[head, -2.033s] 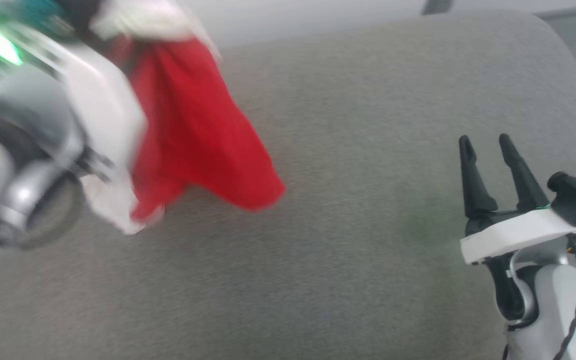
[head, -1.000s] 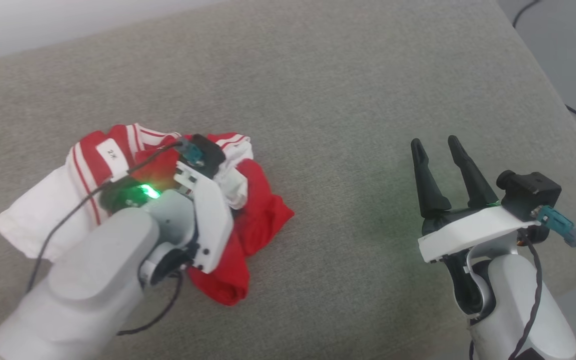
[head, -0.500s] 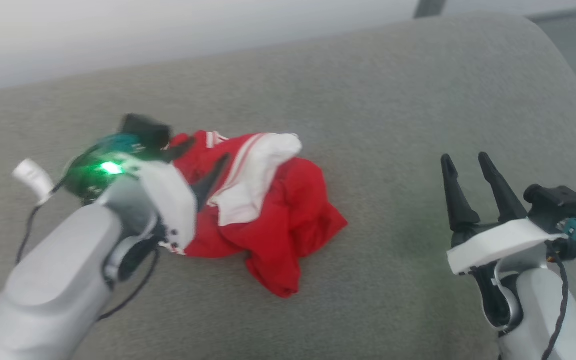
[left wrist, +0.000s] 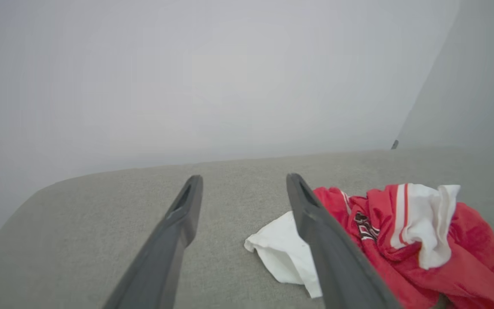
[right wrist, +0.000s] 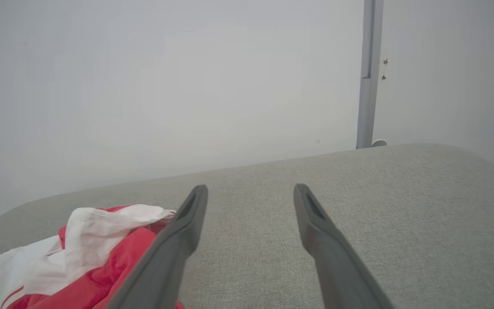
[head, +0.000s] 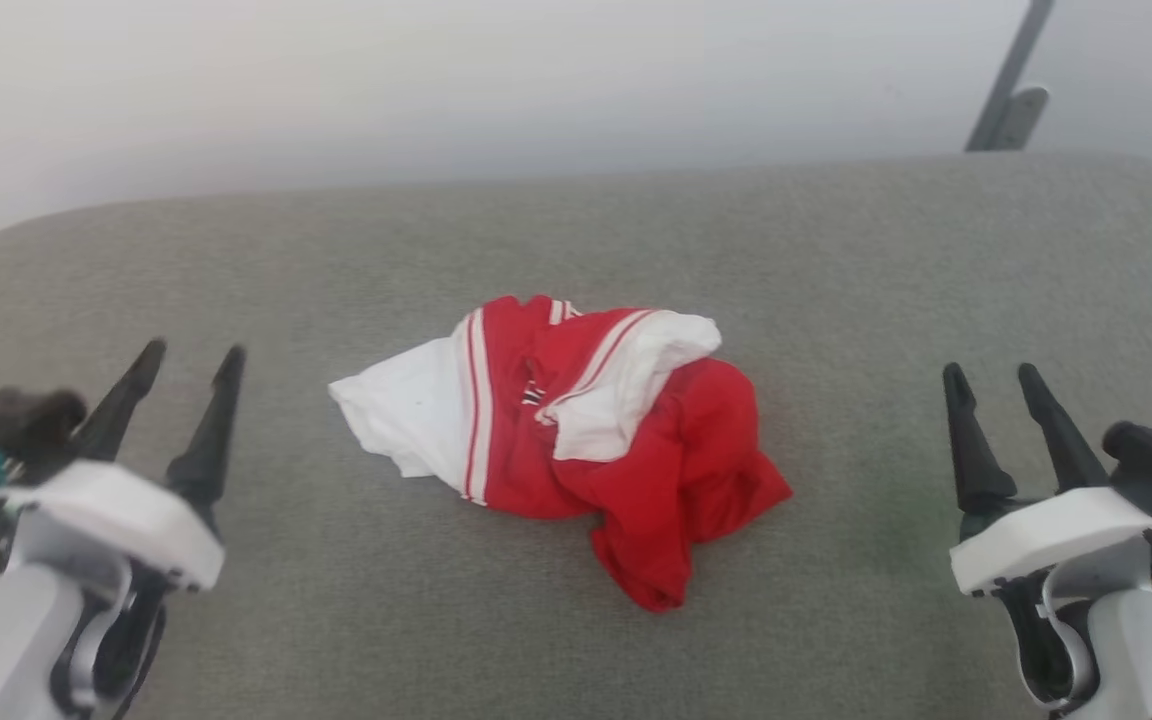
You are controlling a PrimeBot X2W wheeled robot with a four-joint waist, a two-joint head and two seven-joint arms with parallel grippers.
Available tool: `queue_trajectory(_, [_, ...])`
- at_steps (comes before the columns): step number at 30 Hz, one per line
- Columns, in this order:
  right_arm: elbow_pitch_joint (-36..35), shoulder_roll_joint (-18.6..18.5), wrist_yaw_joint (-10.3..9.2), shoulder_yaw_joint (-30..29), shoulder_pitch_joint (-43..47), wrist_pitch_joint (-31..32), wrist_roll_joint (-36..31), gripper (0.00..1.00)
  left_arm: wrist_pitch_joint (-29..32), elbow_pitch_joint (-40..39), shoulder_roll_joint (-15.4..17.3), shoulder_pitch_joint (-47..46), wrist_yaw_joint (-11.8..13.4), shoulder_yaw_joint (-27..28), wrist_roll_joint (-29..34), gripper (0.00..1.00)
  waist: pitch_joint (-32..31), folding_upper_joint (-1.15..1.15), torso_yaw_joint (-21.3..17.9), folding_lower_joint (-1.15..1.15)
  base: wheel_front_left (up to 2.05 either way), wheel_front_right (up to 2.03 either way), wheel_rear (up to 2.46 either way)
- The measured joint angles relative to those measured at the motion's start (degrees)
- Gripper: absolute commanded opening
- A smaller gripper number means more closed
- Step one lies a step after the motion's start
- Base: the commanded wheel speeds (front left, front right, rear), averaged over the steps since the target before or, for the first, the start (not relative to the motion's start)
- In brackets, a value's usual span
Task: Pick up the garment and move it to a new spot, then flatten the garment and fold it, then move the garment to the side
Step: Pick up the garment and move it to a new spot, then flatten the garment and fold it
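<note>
Grey cushion point(head: 836, 280) bears the crumpled garment point(head: 586, 440), pale wall point(head: 436, 90) behind.

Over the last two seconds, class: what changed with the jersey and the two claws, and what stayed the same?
The left claw, which held the jersey hanging in the air, set it down on the cushion, let go and drew back clear of it, open. The jersey now lies crumpled between the claws. The right claw stayed open, empty and away from the jersey.
</note>
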Motion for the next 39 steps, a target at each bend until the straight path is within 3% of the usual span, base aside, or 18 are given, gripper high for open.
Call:
queue_trajectory(9, [-1.59, 0.41, 0.0, -2.42, 2.47, 0.57, -0.7, 1.0, -2.48, -2.72, 0.64, 11.49, 2.12, 7.93, -1.24, 1.0, -2.14, 0.0, 2.93, 0.0, 0.0, 0.0, 0.0])
queue_trajectory(18, [-2.49, 1.01, 0.0, -3.28, 3.93, 1.32, -1.03, 1.0, -2.63, -5.88, -2.77, 18.31, 0.58, 16.05, 1.71, 1.0, -2.96, 0.0, 4.32, 0.0, 0.0, 0.0, 0.0])
queue_trajectory(30, [-2.8, 1.04, 0.0, -2.59, 4.5, 1.99, -0.98, 1.0, -2.64, -5.99, -4.42, 19.24, -1.13, 18.49, 3.85, 1.0, -2.87, 0.0, 5.35, 0.0, 0.0, 0.0, 0.0])
queue_trajectory(39, [-3.39, 1.02, 0.0, 1.31, 2.64, 4.85, -0.63, 1.0, -2.64, -6.17, -5.6, 18.25, -1.97, 18.33, 4.52, 1.0, -1.21, 0.0, 7.48, 0.0, 0.0, 0.0, 0.0])
